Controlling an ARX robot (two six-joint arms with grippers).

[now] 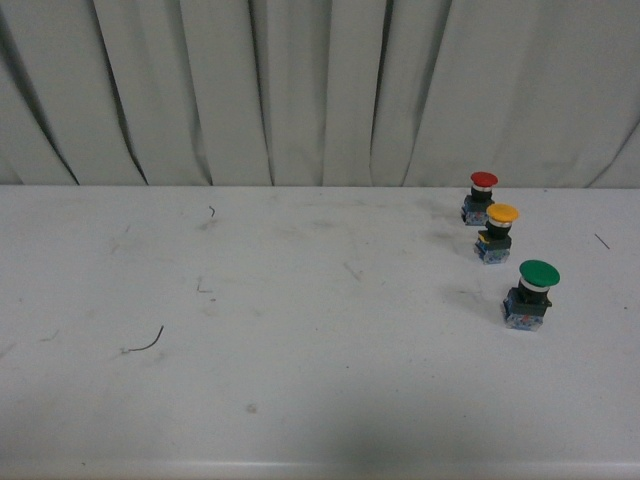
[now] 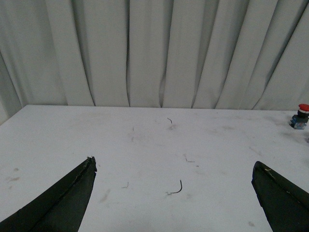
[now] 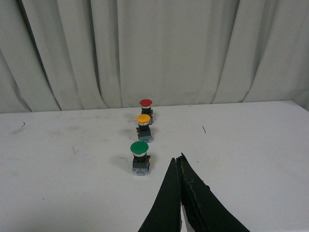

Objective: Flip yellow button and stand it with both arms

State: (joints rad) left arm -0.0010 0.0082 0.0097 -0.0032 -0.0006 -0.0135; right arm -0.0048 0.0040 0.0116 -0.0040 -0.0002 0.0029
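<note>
The yellow button [image 1: 497, 232] stands upright, cap up, on the white table [image 1: 300, 350] at the right, between a red-capped switch [image 1: 481, 197] and a green-capped switch [image 1: 531, 293]. It also shows in the right wrist view [image 3: 143, 126]. Neither arm shows in the front view. My left gripper [image 2: 174, 166] is open and empty above the table's left part, its fingers [image 2: 67, 198] wide apart. My right gripper [image 3: 177, 160] is shut and empty, its tips just right of the green-capped switch [image 3: 139, 156] and short of the yellow button.
The red-capped switch shows in the left wrist view [image 2: 300, 116] at the far edge and in the right wrist view [image 3: 146, 108]. A small curved dark wire scrap [image 1: 148, 343] lies on the table's left side. A grey curtain [image 1: 320, 90] hangs behind the table.
</note>
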